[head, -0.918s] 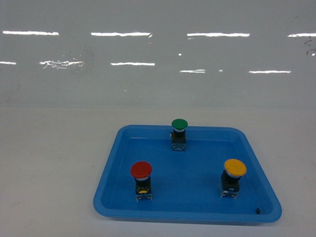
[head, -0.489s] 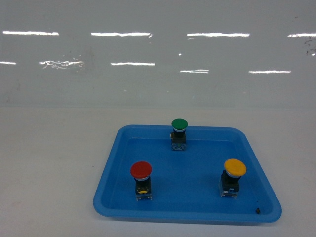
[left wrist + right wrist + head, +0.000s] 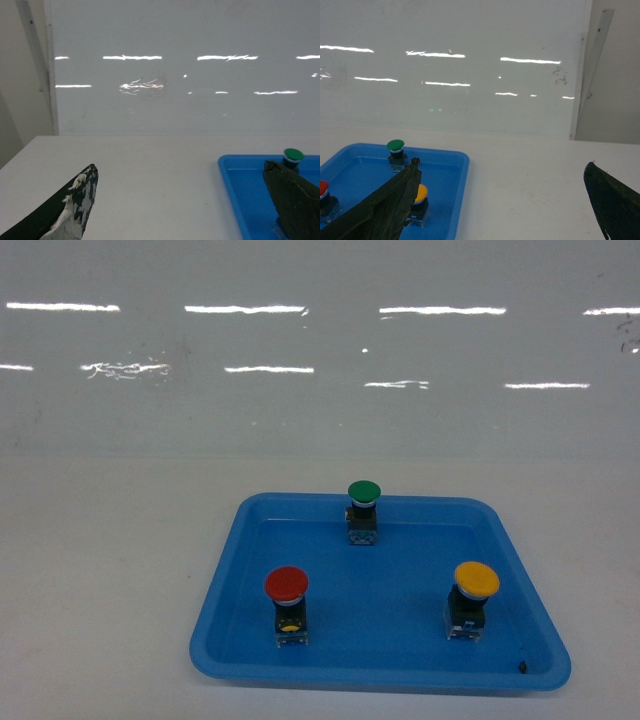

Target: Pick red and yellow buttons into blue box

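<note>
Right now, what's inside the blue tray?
Three buttons stand in the blue tray: red button, yellow button, green button, plus one tiny dark speck. Nothing is covered.

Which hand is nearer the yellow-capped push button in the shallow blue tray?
Right. Its hand is open but still well short of the yellow-capped push button; the left hand is also well away from the shallow blue tray.

You have: red button (image 3: 286, 585), upright, tray's front left; yellow button (image 3: 476, 580), upright, front right, well apart.
</note>
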Available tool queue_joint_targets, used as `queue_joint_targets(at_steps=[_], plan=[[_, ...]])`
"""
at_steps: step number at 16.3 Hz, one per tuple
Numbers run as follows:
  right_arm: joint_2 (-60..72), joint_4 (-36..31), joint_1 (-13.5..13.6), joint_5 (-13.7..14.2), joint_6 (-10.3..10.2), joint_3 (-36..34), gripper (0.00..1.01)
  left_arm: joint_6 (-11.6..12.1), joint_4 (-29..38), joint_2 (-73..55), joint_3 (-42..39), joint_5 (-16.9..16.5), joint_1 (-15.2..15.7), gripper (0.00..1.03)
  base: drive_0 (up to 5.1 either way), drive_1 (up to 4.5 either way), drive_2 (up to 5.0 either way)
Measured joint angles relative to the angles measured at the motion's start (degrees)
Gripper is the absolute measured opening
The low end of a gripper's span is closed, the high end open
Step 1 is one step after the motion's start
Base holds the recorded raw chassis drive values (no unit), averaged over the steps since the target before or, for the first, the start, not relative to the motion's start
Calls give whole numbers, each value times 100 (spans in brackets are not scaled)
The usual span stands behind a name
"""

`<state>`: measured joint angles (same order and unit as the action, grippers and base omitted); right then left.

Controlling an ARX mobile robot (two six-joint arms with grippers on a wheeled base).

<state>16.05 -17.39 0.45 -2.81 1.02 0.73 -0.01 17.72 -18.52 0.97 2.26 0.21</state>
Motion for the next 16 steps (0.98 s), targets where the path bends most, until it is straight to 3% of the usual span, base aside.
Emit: queue_joint_targets(at_steps=[2,5,8,10,12,16], plan=[[1567,-1320,144,-136,44,37,98,9,1034,-1526,396,170,-85,98,0,0,0],[3998,-2763,310,-420,96,688,98,208,1552,-3390,1469,334,-496,98,0,0,0],[5799,-2363,647,-855,55,1764,98,584,1631,-4887,2343,629,-837,98,0,0,0],[6570,-2190,949,-970,52,2339,98,669,1714,-5525,2719,715,-905,98,0,0,0],[6747,-2378,1165,-892,94,2299,98,647,1700,-5740,2688,673,-859,98,0,0,0],[6747,-2404,1156,-857,118,2291,98,647,1744,-5707,2688,669,-859,98,0,0,0]])
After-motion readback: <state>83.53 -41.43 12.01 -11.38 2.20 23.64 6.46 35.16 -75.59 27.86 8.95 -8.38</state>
